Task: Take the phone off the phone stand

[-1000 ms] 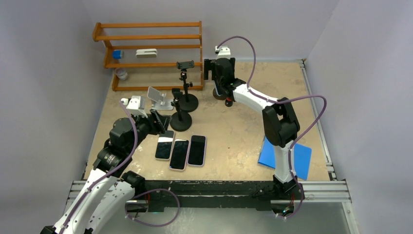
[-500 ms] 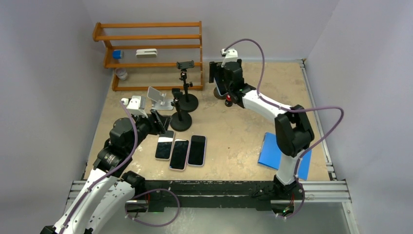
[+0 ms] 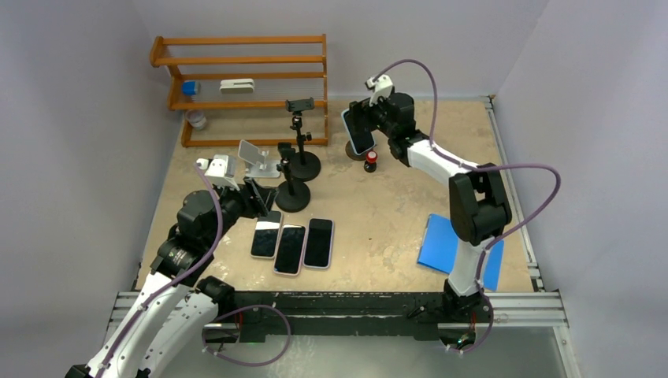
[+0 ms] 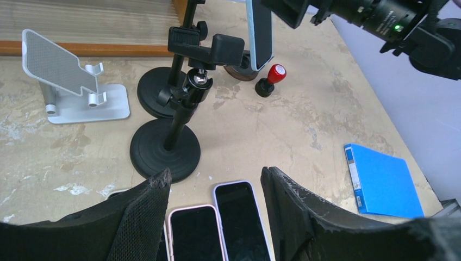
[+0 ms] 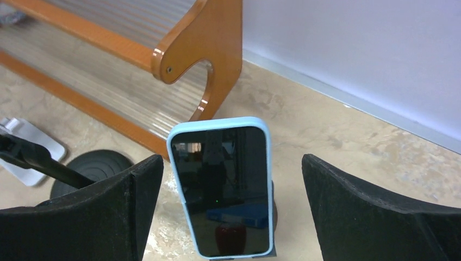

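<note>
The phone (image 3: pixel 358 130), in a light-blue case with a dark screen, stands upright on the phone stand (image 3: pixel 354 152) at the back middle of the table. My right gripper (image 3: pixel 369 120) is open, at the phone and facing its screen. In the right wrist view the phone (image 5: pixel 223 190) shows between the two fingers of my right gripper (image 5: pixel 232 163), with a gap on each side. Only a bit of the stand's dark base (image 5: pixel 274 209) shows behind the phone. My left gripper (image 4: pixel 216 176) hangs open and holds nothing, above phones lying flat on the table.
Three phones (image 3: pixel 290 249) lie side by side near the front left. Two empty black stands (image 3: pixel 293 185) and a silver stand (image 3: pixel 256 157) are left of the phone. A red-capped knob (image 3: pixel 370 161), a blue folder (image 3: pixel 461 252) and a wooden rack (image 3: pixel 240 79) are also there.
My right arm has shifted and turned its gripper a little, still at the phone. The phone's screen now shows in the top view. The left arm has not moved.
</note>
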